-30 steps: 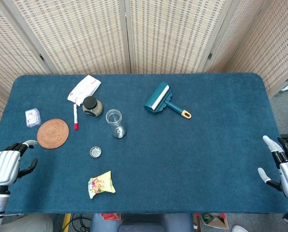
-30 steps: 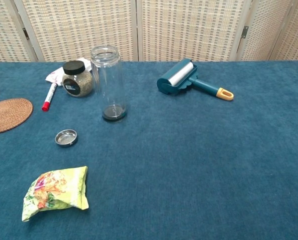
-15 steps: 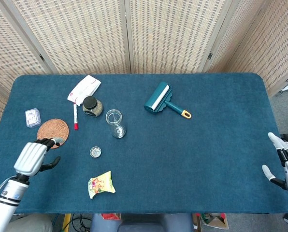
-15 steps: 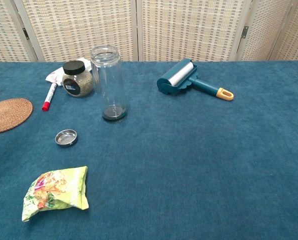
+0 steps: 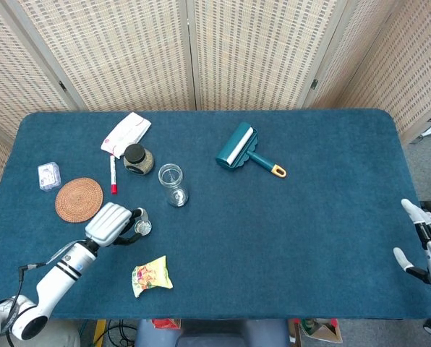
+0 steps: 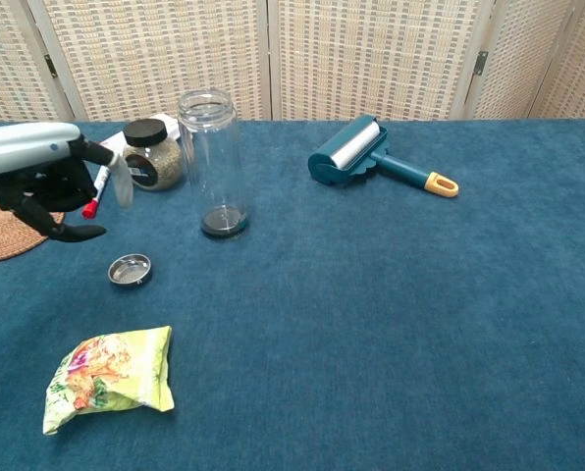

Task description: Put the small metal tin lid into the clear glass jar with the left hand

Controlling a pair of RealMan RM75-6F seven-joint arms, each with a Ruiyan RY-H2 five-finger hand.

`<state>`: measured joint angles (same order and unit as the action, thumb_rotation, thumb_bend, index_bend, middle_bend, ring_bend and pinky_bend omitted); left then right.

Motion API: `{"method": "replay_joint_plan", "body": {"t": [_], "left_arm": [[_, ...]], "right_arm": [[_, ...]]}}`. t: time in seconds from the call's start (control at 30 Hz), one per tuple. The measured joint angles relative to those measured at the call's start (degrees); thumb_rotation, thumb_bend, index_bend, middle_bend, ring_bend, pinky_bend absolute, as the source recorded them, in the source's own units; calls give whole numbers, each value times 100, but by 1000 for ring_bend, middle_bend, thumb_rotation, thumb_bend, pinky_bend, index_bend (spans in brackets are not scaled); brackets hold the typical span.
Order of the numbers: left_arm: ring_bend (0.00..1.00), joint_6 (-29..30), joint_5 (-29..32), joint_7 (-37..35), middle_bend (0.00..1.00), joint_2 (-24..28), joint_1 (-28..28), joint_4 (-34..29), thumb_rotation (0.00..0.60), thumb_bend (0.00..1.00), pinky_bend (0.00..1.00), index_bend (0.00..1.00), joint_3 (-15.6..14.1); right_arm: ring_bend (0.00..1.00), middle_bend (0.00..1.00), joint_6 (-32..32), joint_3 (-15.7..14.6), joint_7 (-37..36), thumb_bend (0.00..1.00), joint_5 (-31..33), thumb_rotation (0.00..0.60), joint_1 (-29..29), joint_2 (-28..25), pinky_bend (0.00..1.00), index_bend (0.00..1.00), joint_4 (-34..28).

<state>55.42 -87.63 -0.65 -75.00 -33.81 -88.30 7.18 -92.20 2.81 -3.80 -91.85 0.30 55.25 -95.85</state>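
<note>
— What fills most of the frame?
— The blue-covered counter (image 5: 309, 217). At upper centre lies a teal lint roller (image 5: 240, 149) with a yellow-tipped handle. The left hand (image 5: 111, 223) is at lower left of the head view, its arm reaching in from the bottom left corner.
— Is that hand holding anything?
— No. Its fingers are loosely curled and apart, poised just above the small metal tin lid (image 6: 130, 270), which lies open side up on the counter at left of centre.
— And the jar?
— The clear glass jar (image 6: 213, 162) stands upright just above and right of the lid. A black-lidded spice jar (image 6: 151, 154), a red-capped marker (image 6: 96, 190) and a woven coaster (image 5: 79, 199) are to its left; a yellow snack packet (image 6: 110, 379) lies below.
— The right hand?
— The right hand (image 5: 427, 248) is at the lower right edge, fingers spread, empty.
</note>
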Motion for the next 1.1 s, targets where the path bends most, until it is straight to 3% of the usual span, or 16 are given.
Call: {"method": "replay_joint_plan", "body": {"t": [0.53, 1.1], "left_arm": [[922, -864, 1202, 943, 965, -568, -533, 573, 600, 325, 1000, 472, 43], [932, -1106, 1996, 1341, 977, -874, -749, 884, 600, 325, 1000, 506, -20]], "right_arm": [[41, 169, -55, 6, -205, 290, 89, 600, -68, 71, 52, 12, 235], [41, 169, -183, -14, -339, 290, 98, 600, -181, 118, 52, 12, 365]]}}
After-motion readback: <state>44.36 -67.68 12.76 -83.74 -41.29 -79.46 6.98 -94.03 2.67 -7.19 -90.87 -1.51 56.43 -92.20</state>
